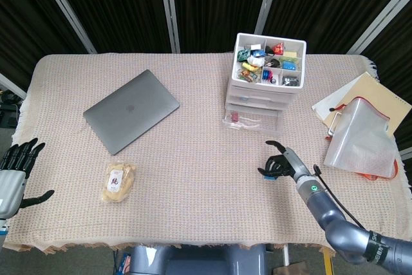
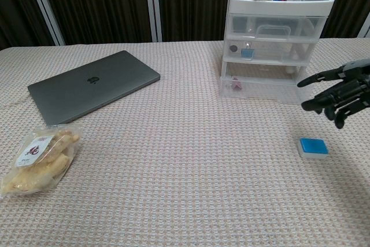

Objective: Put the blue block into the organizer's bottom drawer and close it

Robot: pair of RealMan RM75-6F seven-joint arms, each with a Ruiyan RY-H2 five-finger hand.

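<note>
Above the blue block (image 2: 313, 147), the right robot hand (image 2: 340, 93) hovers released, fingers spread; only the head view shows the left robot hand (image 1: 14, 170) (also released).

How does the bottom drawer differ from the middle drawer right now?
The bottom drawer is pulled out toward the table front; the middle drawer sits flush in the organizer. The bottom drawer shows a small pink item, the middle drawer a blue one. Both are clear plastic.
</note>
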